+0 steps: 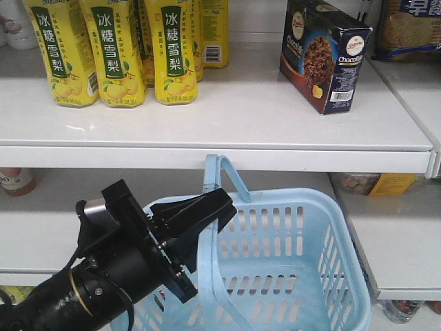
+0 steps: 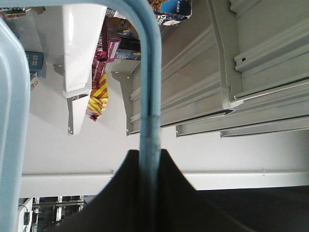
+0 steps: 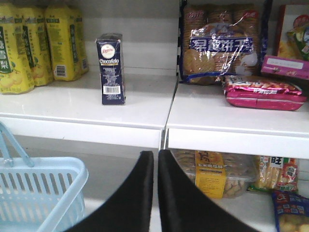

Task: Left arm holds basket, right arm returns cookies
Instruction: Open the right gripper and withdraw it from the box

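Note:
The navy "Chocofello" cookies box (image 1: 324, 52) stands upright on the upper white shelf, right of the yellow bottles; it also shows in the right wrist view (image 3: 112, 67), barcode side facing me. The light blue basket (image 1: 289, 262) hangs below that shelf and looks empty. My left gripper (image 1: 219, 207) is shut on one hoop handle (image 1: 208, 248); in the left wrist view the handle (image 2: 150, 87) runs up between the wedge jaws of the left gripper (image 2: 150, 153). My right gripper (image 3: 155, 153) is shut and empty, low in front of the shelf edge, with the basket's corner (image 3: 43, 193) to its left.
Yellow drink bottles (image 1: 117, 48) stand at the shelf's left, also seen in the right wrist view (image 3: 29, 43). On the neighbouring shelf are a blue biscuit bag (image 3: 217, 43) and a pink packet (image 3: 263, 92). A clear tub with a yellow label (image 3: 212, 174) sits on the lower shelf.

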Controlling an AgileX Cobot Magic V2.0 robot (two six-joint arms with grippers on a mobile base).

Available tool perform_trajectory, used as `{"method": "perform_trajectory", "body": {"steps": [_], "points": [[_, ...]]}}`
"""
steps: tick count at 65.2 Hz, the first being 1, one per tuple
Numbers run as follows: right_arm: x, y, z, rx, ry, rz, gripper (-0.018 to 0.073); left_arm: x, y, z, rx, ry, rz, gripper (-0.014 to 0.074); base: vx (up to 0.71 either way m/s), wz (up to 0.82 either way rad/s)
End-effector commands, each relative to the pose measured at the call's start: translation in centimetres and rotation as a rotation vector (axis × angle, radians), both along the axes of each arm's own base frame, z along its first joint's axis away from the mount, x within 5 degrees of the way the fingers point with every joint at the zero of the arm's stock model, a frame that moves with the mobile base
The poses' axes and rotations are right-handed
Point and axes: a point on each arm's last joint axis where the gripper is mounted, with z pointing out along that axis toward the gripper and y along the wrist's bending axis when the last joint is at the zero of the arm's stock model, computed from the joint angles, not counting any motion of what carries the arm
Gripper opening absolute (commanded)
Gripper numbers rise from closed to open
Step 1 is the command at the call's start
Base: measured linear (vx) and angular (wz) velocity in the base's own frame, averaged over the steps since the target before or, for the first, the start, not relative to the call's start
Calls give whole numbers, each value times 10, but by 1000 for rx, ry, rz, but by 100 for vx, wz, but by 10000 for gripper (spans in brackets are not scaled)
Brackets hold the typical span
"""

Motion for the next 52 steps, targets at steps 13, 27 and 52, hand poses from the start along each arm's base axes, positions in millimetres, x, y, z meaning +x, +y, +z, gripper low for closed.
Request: {"method": "perform_trajectory", "body": {"steps": [13,27,52], "points": [[23,12,-22,10,-64,45,-10,-2,11,36,-262,-173,35,0,0,0],[24,11,-25,7,-30,42,-10,-2,11,36,-262,-173,35,0,0,0],[24,11,-25,7,-30,42,-10,-2,11,36,-262,-173,35,0,0,0]]}}
